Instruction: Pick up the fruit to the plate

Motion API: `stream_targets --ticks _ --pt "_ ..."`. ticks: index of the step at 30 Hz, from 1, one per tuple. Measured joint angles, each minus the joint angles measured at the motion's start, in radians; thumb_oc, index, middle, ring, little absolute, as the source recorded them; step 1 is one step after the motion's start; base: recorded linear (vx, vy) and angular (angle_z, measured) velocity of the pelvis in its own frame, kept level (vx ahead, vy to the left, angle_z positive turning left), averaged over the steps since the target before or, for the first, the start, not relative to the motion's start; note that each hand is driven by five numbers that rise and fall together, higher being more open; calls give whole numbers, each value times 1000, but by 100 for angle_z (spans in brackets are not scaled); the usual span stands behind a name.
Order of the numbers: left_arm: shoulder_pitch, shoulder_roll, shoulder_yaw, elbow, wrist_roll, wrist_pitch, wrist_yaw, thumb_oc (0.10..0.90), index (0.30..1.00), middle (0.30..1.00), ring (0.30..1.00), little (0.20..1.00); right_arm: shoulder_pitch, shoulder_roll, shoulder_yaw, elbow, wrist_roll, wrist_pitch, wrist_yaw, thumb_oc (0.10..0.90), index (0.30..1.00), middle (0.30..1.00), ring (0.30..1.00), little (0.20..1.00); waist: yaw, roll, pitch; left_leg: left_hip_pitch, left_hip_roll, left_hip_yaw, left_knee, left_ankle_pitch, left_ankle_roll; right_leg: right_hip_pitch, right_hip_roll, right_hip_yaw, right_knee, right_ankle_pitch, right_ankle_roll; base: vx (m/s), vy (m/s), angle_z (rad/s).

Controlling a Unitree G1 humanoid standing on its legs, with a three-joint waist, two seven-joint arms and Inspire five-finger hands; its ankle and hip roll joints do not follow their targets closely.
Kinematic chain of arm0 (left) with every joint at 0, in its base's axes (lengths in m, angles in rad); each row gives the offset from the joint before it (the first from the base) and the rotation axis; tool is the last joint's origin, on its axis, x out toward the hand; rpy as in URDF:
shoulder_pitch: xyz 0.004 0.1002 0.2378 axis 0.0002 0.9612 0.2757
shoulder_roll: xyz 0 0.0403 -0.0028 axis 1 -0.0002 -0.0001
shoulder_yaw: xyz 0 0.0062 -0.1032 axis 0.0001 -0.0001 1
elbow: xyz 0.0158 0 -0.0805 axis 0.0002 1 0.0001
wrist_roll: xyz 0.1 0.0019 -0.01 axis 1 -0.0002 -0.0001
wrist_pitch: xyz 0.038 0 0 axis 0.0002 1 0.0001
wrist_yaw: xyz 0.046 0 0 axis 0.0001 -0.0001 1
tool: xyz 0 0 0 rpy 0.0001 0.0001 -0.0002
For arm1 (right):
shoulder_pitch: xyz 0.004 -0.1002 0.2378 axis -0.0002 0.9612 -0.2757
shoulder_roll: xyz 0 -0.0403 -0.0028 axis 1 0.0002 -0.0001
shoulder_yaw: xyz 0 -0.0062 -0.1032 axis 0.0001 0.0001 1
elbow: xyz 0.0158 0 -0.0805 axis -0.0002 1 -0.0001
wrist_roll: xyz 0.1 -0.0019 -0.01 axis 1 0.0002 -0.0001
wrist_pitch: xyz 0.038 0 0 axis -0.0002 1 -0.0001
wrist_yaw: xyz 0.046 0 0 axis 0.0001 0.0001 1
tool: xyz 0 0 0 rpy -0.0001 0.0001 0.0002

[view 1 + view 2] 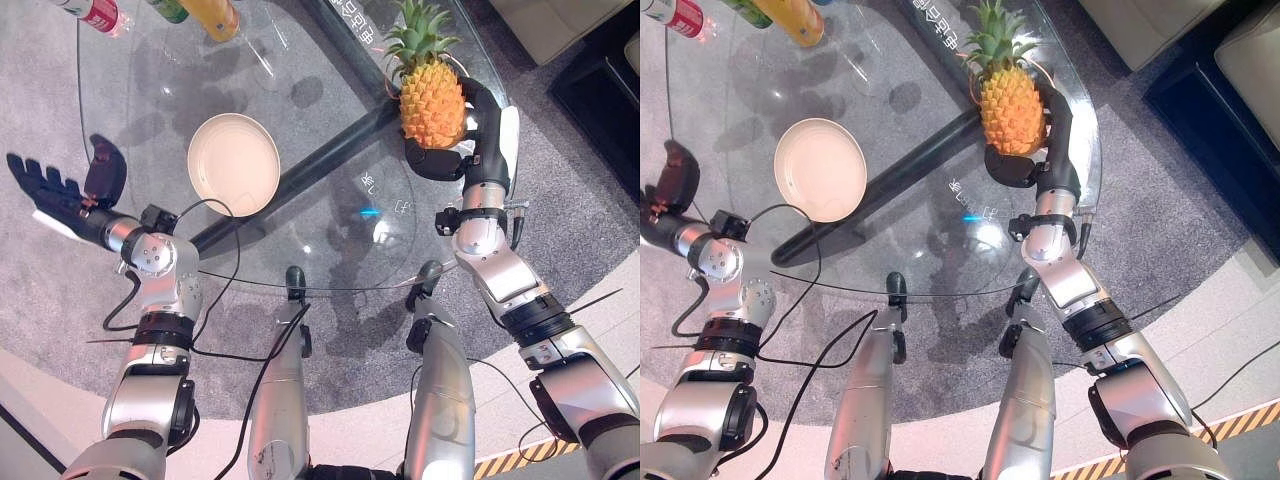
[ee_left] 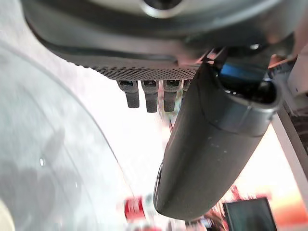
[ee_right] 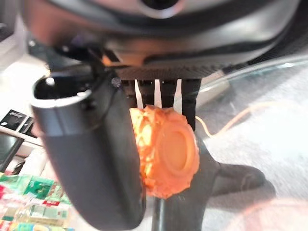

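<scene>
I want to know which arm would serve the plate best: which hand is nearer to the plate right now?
Left. The left hand hangs open just off the table's edge beside the plate; the right hand is across the table, gripping the pineapple.

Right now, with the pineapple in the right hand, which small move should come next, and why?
Probably carry the pineapple leftward toward the plate. The right hand has its fingers curled round the fruit, and the plate lies bare on the glass table.

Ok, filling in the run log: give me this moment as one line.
right hand: shut on pineapple, held over glass table | left hand: open, moving off table | plate: empty
</scene>
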Motion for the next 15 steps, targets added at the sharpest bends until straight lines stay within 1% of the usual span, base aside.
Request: stream_targets --ticks 3,8,13,15 --pt "-11 -2 -15 -2 8 0 -20 800 900 900 900 900 0 1 0 0 -28 -18 0 100 300 300 300 200 -10 -1 0 0 0 0 1 0 0 0 0 0 0 0 0 0 0 0" --pt "-12 -11 -21 -44 7 0 -105 800 900 900 900 900 0 1 -2 0 -56 -39 0 100 300 300 300 200 -14 -2 1 0 2 1 -1 0 0 -2 3 1 0 1 -1 0 0 0" --pt "-12 -29 -28 -103 -36 5 -243 800 900 900 900 900 1 9 -14 -2 -83 -77 1 100 300 300 300 200 -15 -2 1 -2 2 2 -2 0 0 -5 3 1 0 1 -1 0 0 0" --pt "-12 -32 -52 -126 -62 20 -302 800 900 900 900 900 4 14 -23 -27 -89 -89 3 100 300 300 300 200 -15 -2 1 -4 2 2 -2 0 0 -7 3 1 0 1 -1 0 0 0"
